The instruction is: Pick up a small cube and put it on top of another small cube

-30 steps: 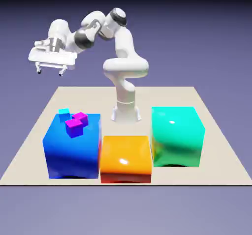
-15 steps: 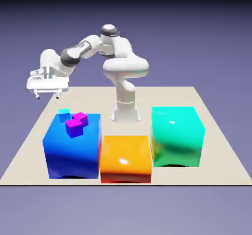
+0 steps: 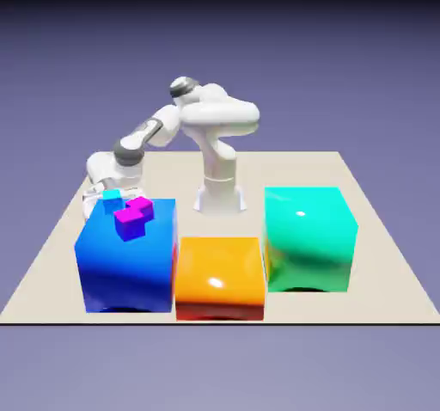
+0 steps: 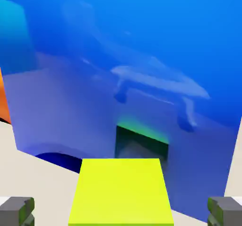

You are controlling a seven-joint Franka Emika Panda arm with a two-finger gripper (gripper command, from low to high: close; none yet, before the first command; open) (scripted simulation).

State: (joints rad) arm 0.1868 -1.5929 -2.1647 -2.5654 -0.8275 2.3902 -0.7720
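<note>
Beige table (image 3: 378, 254) under a plain blue-violet backdrop

Gripper (image 4: 121, 211) spread wide, holding nothing; the lime cube (image 4: 120, 192) sits on the table between its fingertips (image 4: 17, 210), just beside the glossy blue block (image 4: 142, 55).

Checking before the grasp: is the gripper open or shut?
Open. In the hand view the gripper shows both fingertips far apart, with the lime cube between them, not yet clamped.
</note>
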